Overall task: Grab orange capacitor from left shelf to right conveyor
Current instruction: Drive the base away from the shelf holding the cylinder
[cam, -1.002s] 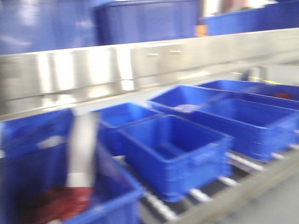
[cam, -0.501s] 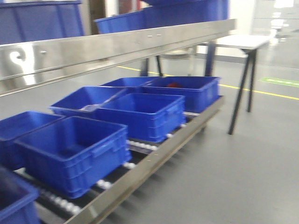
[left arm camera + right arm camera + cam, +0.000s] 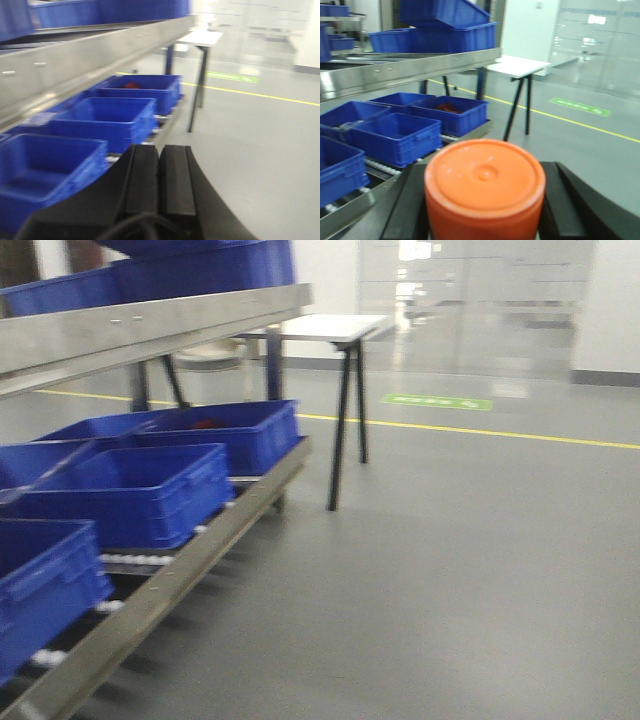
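Observation:
The orange capacitor (image 3: 485, 187) fills the bottom of the right wrist view, its flat orange end facing the camera. My right gripper (image 3: 484, 200) is shut on it, one black finger on each side. The left gripper (image 3: 159, 172) is shut, its two black pads pressed together with nothing between them. The left shelf (image 3: 150, 325) of shiny steel runs along the left in the front view, and shows as left shelf (image 3: 95, 55) and left shelf (image 3: 415, 65) in the wrist views. The right conveyor is out of view.
Blue bins (image 3: 140, 490) sit on a roller rack (image 3: 170, 580) under the shelf, more blue bins (image 3: 445, 30) on top. A white table on black legs (image 3: 335, 335) stands past the rack's end. Grey floor with a yellow line (image 3: 480, 430) spreads to the right.
The front view has swung right: the shelf and blue bins slid to the left edge, and the white table and open floor came into view.

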`<state>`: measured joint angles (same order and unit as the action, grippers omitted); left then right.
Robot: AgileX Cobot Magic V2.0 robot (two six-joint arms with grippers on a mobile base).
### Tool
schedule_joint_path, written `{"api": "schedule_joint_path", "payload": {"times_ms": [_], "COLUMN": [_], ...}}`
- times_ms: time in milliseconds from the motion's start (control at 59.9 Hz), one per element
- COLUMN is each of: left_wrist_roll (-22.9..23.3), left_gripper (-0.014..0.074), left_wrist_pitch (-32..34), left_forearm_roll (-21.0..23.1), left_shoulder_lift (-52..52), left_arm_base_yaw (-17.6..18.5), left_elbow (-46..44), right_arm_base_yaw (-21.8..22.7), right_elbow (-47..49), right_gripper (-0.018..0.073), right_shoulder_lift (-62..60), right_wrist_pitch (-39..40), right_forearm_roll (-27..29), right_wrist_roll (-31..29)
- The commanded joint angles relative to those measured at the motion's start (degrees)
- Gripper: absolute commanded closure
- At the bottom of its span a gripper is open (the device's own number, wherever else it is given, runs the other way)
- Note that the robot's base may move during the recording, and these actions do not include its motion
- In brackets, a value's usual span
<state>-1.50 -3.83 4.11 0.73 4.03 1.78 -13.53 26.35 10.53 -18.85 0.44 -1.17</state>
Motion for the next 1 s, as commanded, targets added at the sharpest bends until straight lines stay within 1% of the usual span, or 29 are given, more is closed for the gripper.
{"api": "schedule_joint_path", "payload": {"times_ms": [0,985], "left_wrist_roll": [0.1,0.1], "left_gripper": [0.0723,0.0723], "left_wrist_pitch": [5.21,5.21], "left_forearm_roll": [0.13,0.13], "left_shoulder_lift": [0.68,0.68], "left_arm_base_yaw": [0.31,0.31], "left_elbow": [-0.17,-0.17], "right_arm_base_yaw": [0.18,0.18], "right_elbow": [1.57,1.57], "right_gripper": [0.051,0.051], "right_shoulder_lift": [0.56,0.56], "right_wrist_pitch": [5.06,5.06], "right_forearm_roll": [-0.44,-0.44], "right_wrist_roll": [0.04,0.04]}}
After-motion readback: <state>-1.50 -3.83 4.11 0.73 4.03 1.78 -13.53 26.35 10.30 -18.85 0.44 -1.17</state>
